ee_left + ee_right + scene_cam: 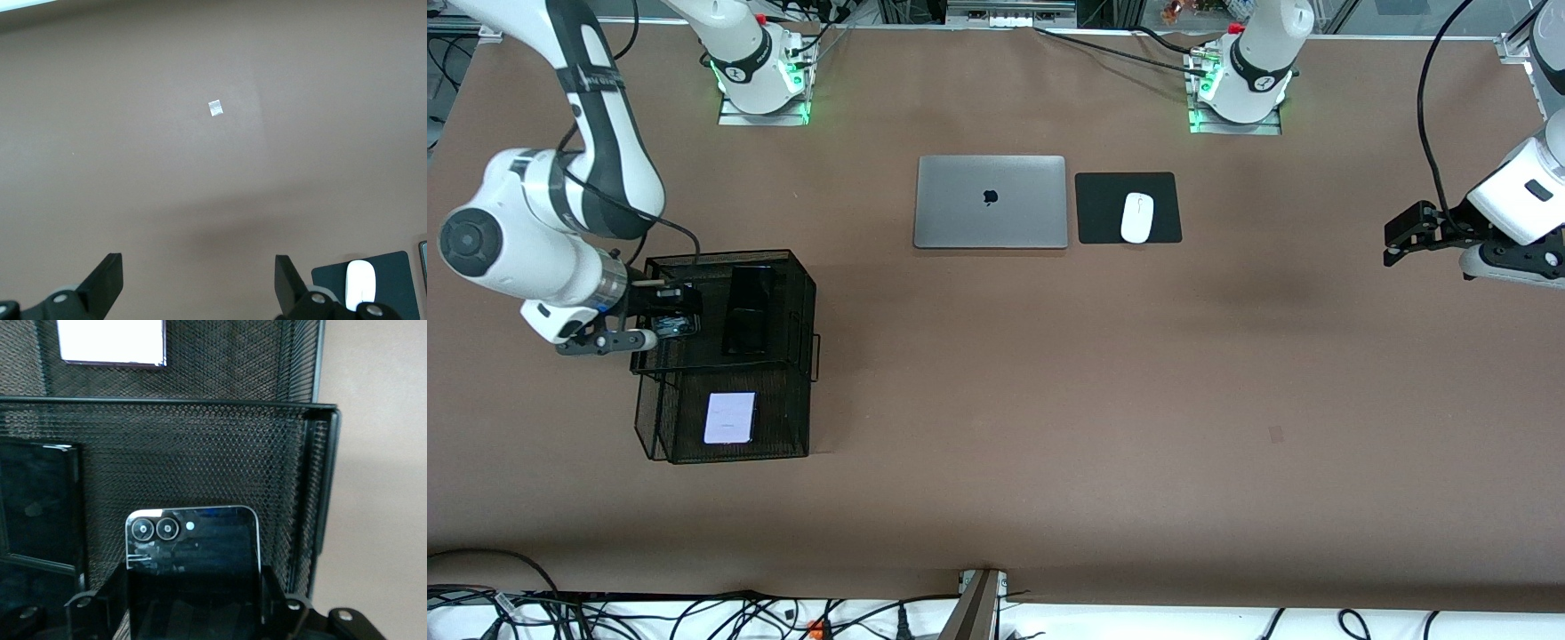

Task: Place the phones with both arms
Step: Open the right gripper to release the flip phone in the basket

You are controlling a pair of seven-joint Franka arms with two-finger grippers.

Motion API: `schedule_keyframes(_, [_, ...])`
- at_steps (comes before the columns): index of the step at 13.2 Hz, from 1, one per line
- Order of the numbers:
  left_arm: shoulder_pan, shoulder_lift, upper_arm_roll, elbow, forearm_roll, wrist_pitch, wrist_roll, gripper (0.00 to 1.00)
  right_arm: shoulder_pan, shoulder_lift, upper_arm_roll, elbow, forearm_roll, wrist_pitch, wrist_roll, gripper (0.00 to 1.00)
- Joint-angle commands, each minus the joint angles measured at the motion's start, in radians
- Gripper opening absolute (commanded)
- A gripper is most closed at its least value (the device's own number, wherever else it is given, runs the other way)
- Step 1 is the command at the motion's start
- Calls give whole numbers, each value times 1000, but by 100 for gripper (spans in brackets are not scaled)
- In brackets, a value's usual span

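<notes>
My right gripper (669,324) (193,595) is shut on the small square black phone (679,325) (192,540), one finger on each side edge. It holds that phone in the upper tier of a black mesh rack (720,254) (200,403). I cannot tell whether the phone touches the mesh. The long slim black phone (747,309) (37,513) lies in the same tier beside it. On the lower tier, nearer the front camera, lies the white-lavender phone (729,418) (111,342). My left gripper (1390,244) (199,268) waits open over bare table at the left arm's end.
A shut silver laptop (991,202) lies mid-table. Beside it a white mouse (1136,217) (360,283) rests on a black pad (1103,209) (327,283). A small tape mark (1276,434) (215,107) is on the brown tabletop. Cables run along the table's edges.
</notes>
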Motion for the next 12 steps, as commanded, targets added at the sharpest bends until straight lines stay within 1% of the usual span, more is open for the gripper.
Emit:
schedule_keyframes(1, [-5, -2, -3, 9, -4, -13, 1, 100, -22, 18, 3, 28, -1, 0, -2, 100])
schedule_keyframes(3, [-7, -2, -3, 9, -5, -13, 1, 100, -25, 15, 3, 89, 4, -23, 1, 100])
schedule_keyframes(6, [-1, -2, -4, 9, -7, -14, 4, 100, -28, -10, 3, 212, 1, -176, 24, 100])
schedule_keyframes(10, [-2, -2, -4, 9, -7, -16, 4, 100, -68, -161, 7, 220, -17, -318, 59, 100])
schedule_keyframes(12, [-2, -2, -4, 9, -7, -16, 4, 100, -74, -218, 9, 232, -54, -391, 61, 100])
